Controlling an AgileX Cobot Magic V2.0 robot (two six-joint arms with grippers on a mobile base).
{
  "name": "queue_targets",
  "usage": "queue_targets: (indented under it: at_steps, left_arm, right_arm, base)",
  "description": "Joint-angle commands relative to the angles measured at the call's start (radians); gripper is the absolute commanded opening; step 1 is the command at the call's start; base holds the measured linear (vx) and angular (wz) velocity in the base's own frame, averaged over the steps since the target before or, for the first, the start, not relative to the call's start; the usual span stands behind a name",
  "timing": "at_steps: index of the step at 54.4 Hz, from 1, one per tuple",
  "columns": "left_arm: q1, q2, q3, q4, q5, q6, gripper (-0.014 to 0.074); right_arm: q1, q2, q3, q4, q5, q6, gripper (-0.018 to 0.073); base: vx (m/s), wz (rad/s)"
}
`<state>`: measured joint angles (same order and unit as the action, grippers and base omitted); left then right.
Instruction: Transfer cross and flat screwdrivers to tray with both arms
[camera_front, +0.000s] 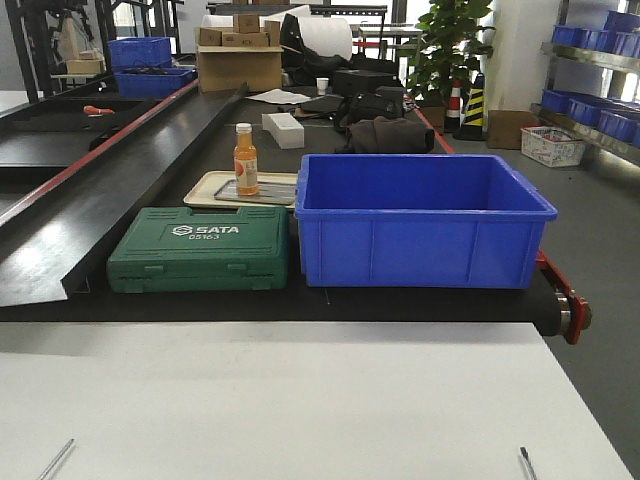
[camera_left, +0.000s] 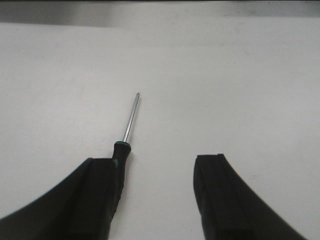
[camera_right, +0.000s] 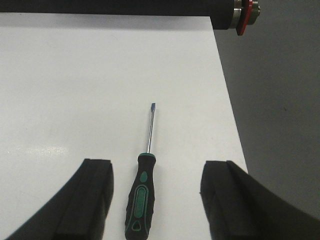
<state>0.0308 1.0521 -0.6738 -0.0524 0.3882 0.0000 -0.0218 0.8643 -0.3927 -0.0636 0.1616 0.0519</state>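
The left tool (camera_left: 152, 162) gapes empty, cross screwdriver (camera_left: 128, 122) by one finger (camera_left: 82, 200). The right tool (camera_right: 159, 165), equally open, straddles the flat screwdriver (camera_right: 141, 192).

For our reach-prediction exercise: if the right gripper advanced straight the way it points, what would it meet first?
Likely the flat screwdriver, lying on the white table between the open fingers of the right gripper; depth unclear.
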Motion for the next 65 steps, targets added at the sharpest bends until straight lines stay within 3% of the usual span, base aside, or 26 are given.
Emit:
queue_targets:
  at_steps: [1, 11, 20, 30, 54, 65]
  left_arm:
    - [0.034, 0.124, -0.159, 0.004, 0.046, -0.028, 0.0474]
    - [0.096, 0.409, -0.383, 0.002, 0.265, 0.090, 0.0474]
    - [0.098, 0.641, -0.514, -0.014, 0.343, 0.259, 0.0474]
    - [0.097, 0.799, -0.581, -0.040, 0.353, 0.355, 0.0474]
    - [0.101, 0.905, -0.580, 0.021, 0.214, 0.380, 0.0472]
    - [0.100, 0.952, -0.580, 0.019, 0.251, 0.380, 0.0472]
  right_arm:
    - [-0.006, -0.002, -0.035, -0.002, -0.061, -0.002, 0.0475]
    - [-0.006, -0.002, -0.035, -0.002, -0.066, -0.002, 0.0475]
    - [-0.006, -0.002, -0.035, -0.002, -0.066, -0.002, 0.0475]
    - [-0.006, -0.002, -0.035, -0.003, -0.070, -0.003, 0.0475]
    - [-0.006, -0.002, -0.035, -0.007, -0.071, -0.003, 0.0475]
    - [-0.006, -0.002, -0.035, -0.007, -0.071, -0.004, 0.0475]
  base:
    - [0.00, 0.00]
    - [0.00, 0.00]
    - [0.00, 0.00]
    - [0.00, 0.00]
    - [0.00, 0.00]
    - [0.00, 0.00]
